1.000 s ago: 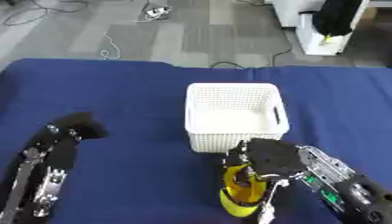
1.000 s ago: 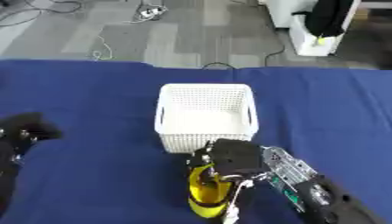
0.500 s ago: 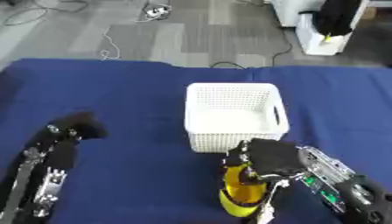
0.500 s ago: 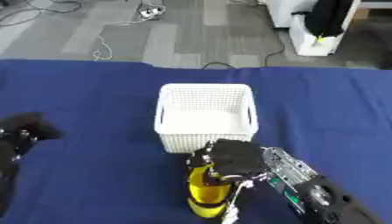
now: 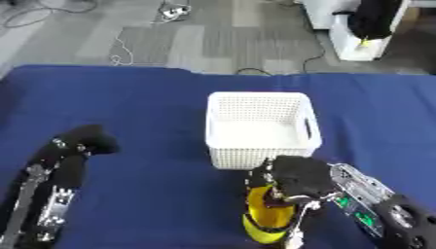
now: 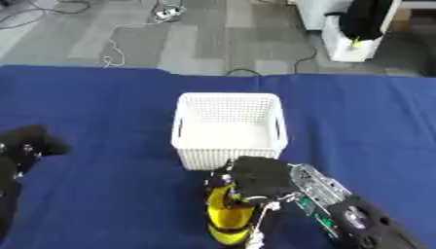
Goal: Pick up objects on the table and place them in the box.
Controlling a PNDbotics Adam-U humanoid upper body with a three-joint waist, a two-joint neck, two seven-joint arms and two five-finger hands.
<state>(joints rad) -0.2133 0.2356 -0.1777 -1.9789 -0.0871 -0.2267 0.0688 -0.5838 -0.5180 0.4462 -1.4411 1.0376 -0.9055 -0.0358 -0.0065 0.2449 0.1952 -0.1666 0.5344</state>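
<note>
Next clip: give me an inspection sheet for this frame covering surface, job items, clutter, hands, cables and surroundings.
Surface: blue cloth-covered table, flat, no spills seen.
Job's things: white perforated basket upright near the table's middle, appears empty; yellow cup just in front of the basket's near wall.
Clutter: nothing seen on the table besides these.
Hands: right hand on top of the yellow cup, fingers curled round it; left hand at the lower left, dark and bunched, holding nothing, finger pose unclear.
Cables: several loose on the grey floor beyond the table; none on the table.
Surroundings: white unit with a black part, at the upper right.
</note>
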